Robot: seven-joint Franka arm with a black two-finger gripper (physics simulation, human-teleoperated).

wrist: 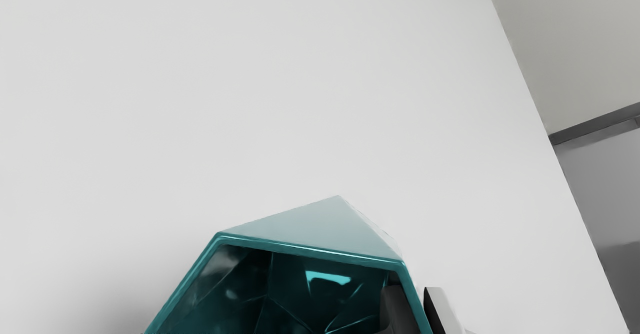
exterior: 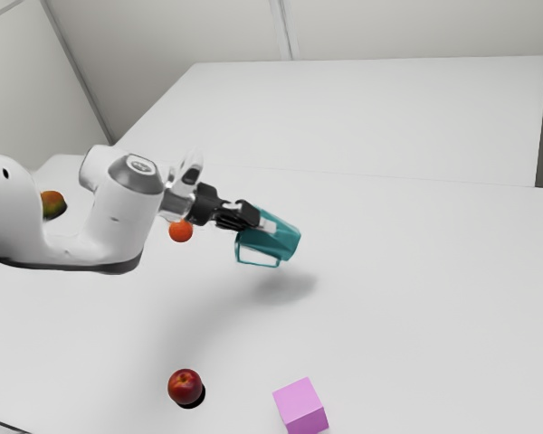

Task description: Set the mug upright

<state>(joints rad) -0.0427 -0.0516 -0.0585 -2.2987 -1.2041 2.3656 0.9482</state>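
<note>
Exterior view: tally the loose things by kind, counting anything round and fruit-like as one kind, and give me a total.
Mug: 1
Block: 1
Round fruit-like things: 3 (red one, orange one, green-and-orange one)
Total: 5

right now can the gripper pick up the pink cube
Probably not: the gripper is shut on the wall of the teal mug, one finger inside, one outside. The pink cube itself looks uncovered, so setting the mug down first would likely free the way.

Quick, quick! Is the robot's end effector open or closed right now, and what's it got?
End effector: closed on the wall of the teal mug, holding it up in the air.
</note>
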